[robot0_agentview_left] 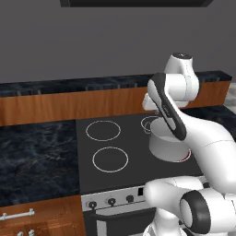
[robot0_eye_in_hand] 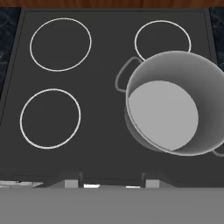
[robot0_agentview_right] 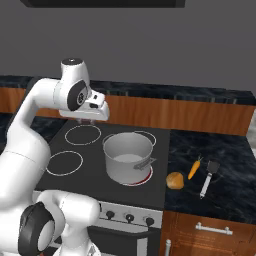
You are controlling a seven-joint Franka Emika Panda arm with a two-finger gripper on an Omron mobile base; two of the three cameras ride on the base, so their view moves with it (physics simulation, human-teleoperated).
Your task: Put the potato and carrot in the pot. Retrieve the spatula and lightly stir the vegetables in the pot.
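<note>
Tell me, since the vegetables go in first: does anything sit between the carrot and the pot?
Nothing blocks it. The carrot lies on the dark counter right of the stove, with the potato beside it and the spatula farther right. The pot is open and empty.

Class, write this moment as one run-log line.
stage: before first pick | hand: above stove, holding nothing | pot: empty, front-right burner | potato, carrot, spatula: counter right of stove
</note>
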